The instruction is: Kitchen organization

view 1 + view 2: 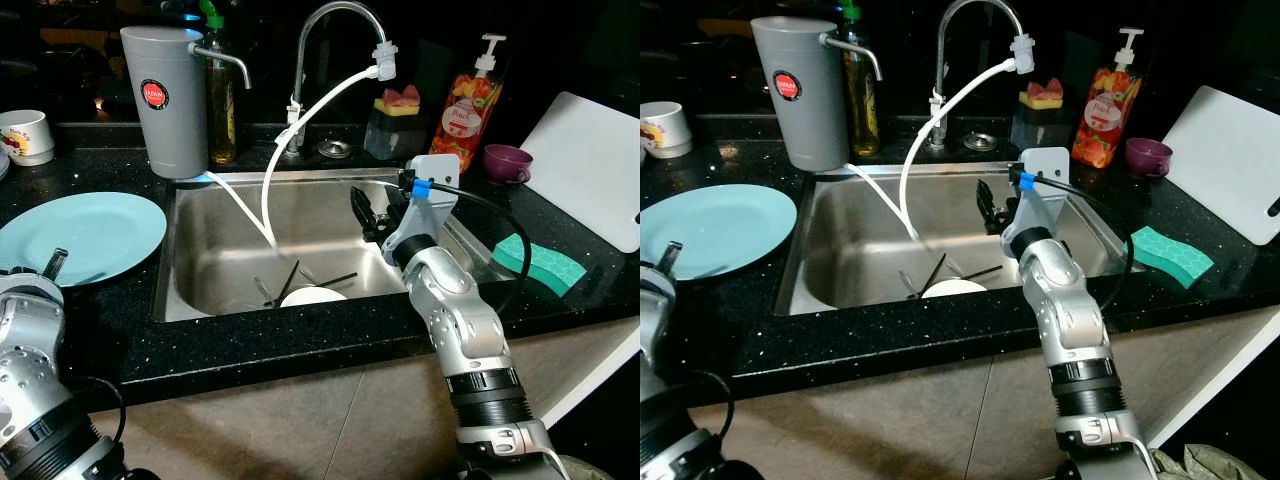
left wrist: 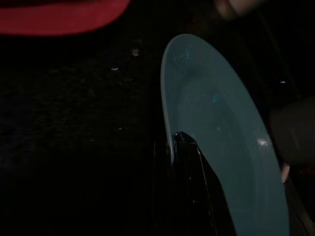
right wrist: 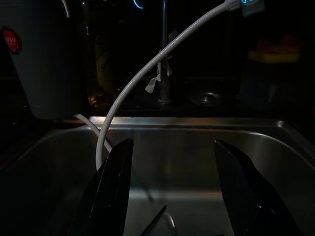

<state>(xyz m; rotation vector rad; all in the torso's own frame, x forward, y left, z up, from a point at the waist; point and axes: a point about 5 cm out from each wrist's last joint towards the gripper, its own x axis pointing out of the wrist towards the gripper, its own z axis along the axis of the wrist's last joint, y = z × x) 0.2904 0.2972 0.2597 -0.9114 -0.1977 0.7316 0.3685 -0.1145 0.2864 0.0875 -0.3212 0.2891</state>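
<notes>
A light blue plate (image 1: pixel 80 235) lies on the black counter left of the steel sink (image 1: pixel 230 240). My left gripper (image 1: pixel 55 262) is at the plate's near rim; in the left wrist view one black finger (image 2: pixel 189 162) lies against the plate (image 2: pixel 221 137) edge. My right gripper (image 1: pixel 368 212) hangs open over the right side of the sink, empty, its two fingers (image 3: pixel 115 182) spread apart. A white dish (image 1: pixel 313 297) and dark utensils (image 1: pixel 335 279) lie on the sink floor below it.
A grey filter jug (image 1: pixel 165 100), its white hose (image 1: pixel 300 120) and the faucet (image 1: pixel 335 20) stand behind the sink. A soap bottle (image 1: pixel 470 105), purple cup (image 1: pixel 507 162), white cutting board (image 1: pixel 590 165) and green sponge (image 1: pixel 540 260) are on the right. A white mug (image 1: pixel 25 135) sits far left.
</notes>
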